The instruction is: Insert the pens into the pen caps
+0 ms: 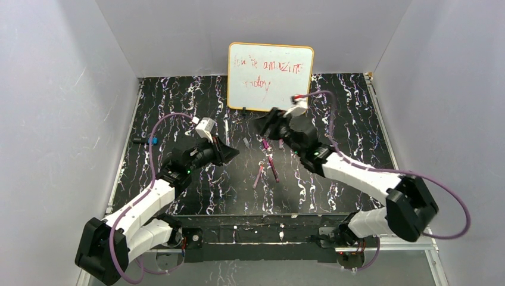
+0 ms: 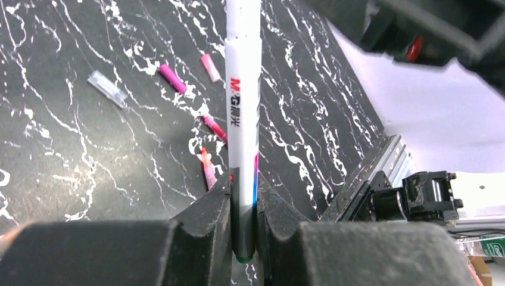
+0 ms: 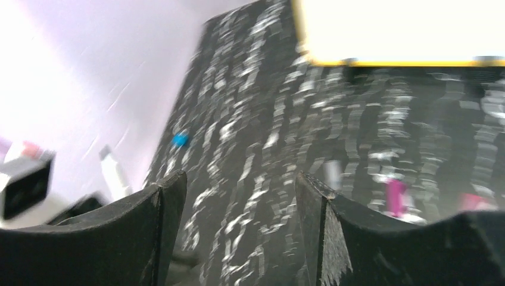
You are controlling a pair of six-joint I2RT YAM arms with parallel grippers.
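left gripper [image 2: 243, 205] clamped on a white pen [image 2: 243, 107]; right gripper [image 3: 238, 196] jaws apart, nothing between them.
the white pen stands up out of the left jaws, held by its dark end, above the black marbled table [image 2: 71, 155]. loose on the table lie a clear grey cap [image 2: 108, 89], a magenta cap [image 2: 172, 78], a pale pink cap [image 2: 209, 67] and pink pens [image 2: 209, 170]. none of the pink pens shows a cap. judged early, with most joins left. whether the held pen's far end is capped cannot be told.

White-bodied M&G marker pen [image 2: 243, 107] upright, its dark end clamped in the left gripper [image 2: 243, 193]; lying beyond it: two pink pens [image 2: 215, 128], a clear grey cap [image 2: 108, 89], a magenta cap [image 2: 172, 78], a pale pink cap [image 2: 209, 67].
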